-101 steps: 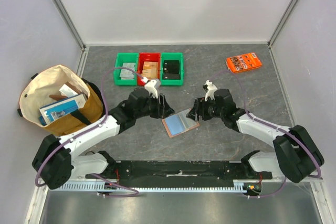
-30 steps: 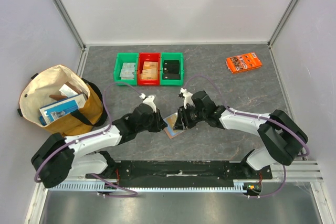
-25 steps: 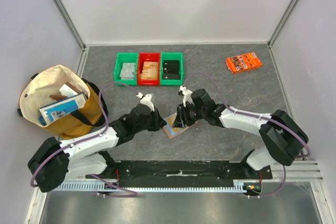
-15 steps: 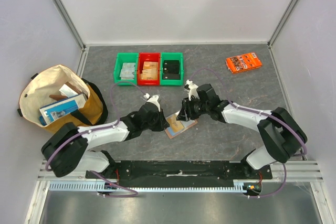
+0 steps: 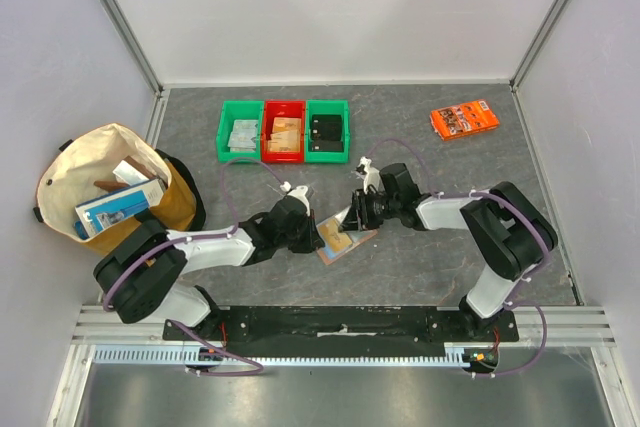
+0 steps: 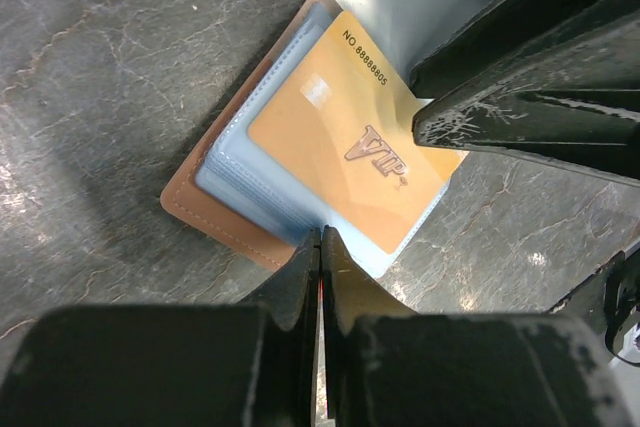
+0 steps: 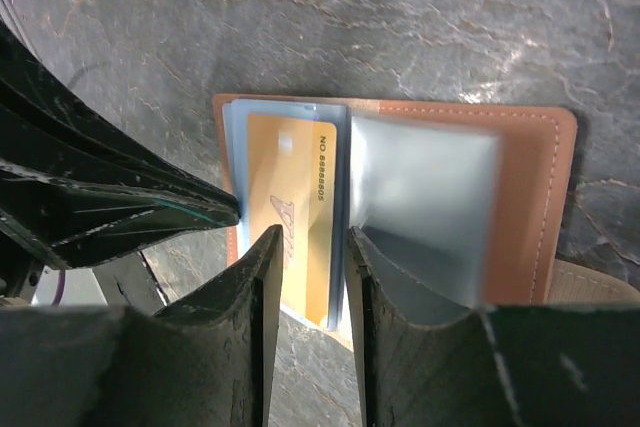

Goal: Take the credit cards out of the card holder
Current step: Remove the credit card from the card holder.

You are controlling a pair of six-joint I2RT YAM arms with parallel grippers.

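Note reddish-brown leather folding card holder (image 5: 340, 239) open at mid-table, tan-gold plastic credit card (image 7: 295, 187) sleeved inside. Steady its left edge with left gripper (image 6: 320, 247), pinched shut there. Close narrowly parted, empty right gripper (image 7: 312, 247) on card's long edge: likely thin, stiff, slippery.

Left gripper (image 6: 320, 242) closed, right gripper (image 7: 310, 239) parted

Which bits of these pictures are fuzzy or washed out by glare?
Left wrist view: the near black fingers are soft, the tan plastic VIP card sharp. Right wrist view: the clear plastic sleeve of the reddish-brown leather card holder is blurred, whitish. Top view: even light.
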